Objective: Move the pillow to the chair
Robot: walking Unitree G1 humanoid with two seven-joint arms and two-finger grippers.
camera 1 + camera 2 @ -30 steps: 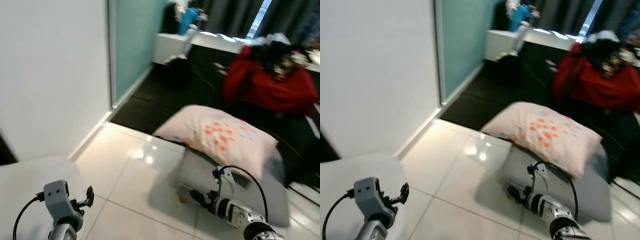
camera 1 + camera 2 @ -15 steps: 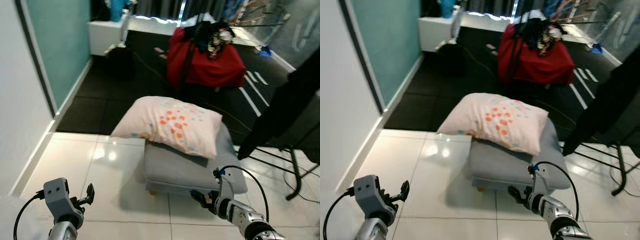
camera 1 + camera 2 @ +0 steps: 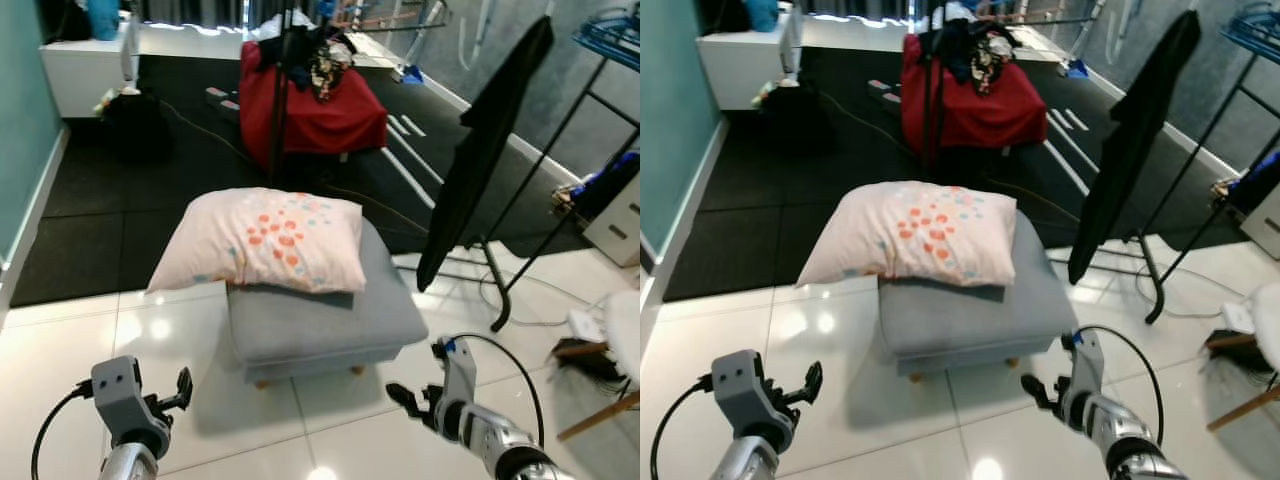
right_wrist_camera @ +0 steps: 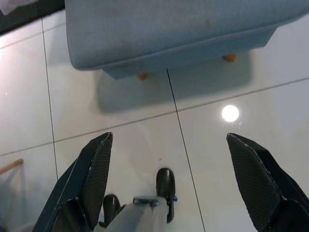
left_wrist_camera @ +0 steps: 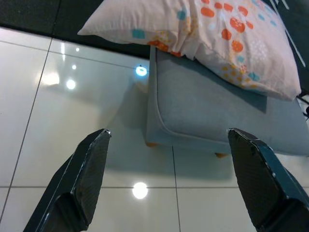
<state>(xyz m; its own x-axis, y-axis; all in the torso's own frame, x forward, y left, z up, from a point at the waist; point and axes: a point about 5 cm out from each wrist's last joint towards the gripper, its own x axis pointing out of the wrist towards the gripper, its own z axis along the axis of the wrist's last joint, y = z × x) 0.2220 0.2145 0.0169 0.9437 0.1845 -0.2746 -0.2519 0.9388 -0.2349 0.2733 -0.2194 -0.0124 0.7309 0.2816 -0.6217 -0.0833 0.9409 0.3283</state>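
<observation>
Both grippers, left gripper (image 5: 166, 181) and right gripper (image 4: 181, 179), are hanging wide open and empty above the floor (image 3: 60, 350), while the pillow (image 3: 265, 238) is lying (slightly overhanging) on the grey ottoman (image 3: 325, 325).

You have bare white floor (image 3: 300, 440) between both grippers and the near edge of the grey footstool (image 3: 320, 325). The pillow (image 3: 262, 238) lies on the stool's far part, overhanging its left edge, with nothing above it. To the stool's right, a dark cloth on a stand (image 3: 478, 150) and its legs crowd the passage. A red heap (image 3: 315, 110) stands beyond the far edge.
</observation>
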